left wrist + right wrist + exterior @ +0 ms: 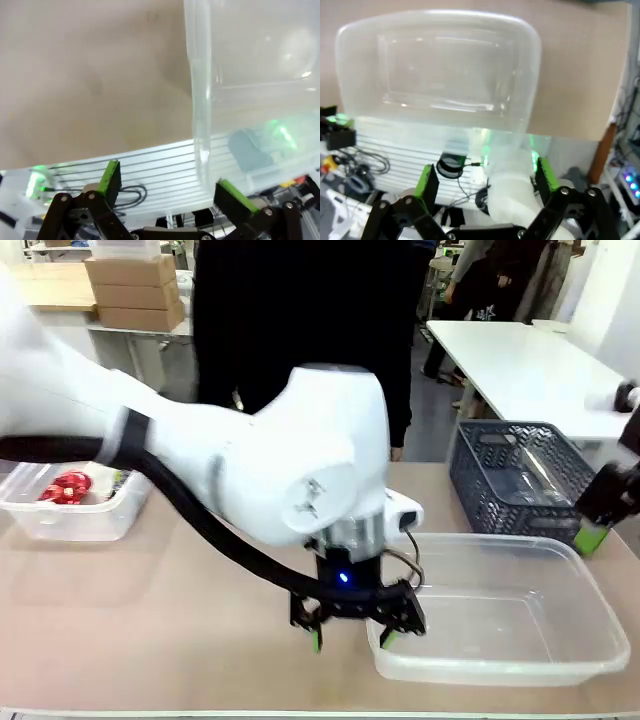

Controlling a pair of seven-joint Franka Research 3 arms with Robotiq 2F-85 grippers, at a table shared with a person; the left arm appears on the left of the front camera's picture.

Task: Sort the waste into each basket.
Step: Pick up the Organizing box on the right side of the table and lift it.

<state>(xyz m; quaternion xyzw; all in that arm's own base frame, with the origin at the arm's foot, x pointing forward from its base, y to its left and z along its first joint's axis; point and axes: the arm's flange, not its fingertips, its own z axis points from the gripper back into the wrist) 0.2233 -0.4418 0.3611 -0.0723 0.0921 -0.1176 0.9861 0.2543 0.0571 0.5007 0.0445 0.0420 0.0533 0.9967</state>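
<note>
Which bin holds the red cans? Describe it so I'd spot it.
On the tan table, look to the far left edge. A clear plastic tub sits there with crushed red cans inside; the other clear tub, front right, and the dark blue lattice basket show no red.

left arm [200, 460] comes in from the left and across the middle, wrist pointing straight down. left gripper [350, 638] hangs at the left end of the near clear tub [500, 675], jaws wide, empty. Wrist view: tub rim runs up between its fingers [110, 177]. right gripper [486, 179] is near the tub's far right corner, jaws wide, empty.
</note>
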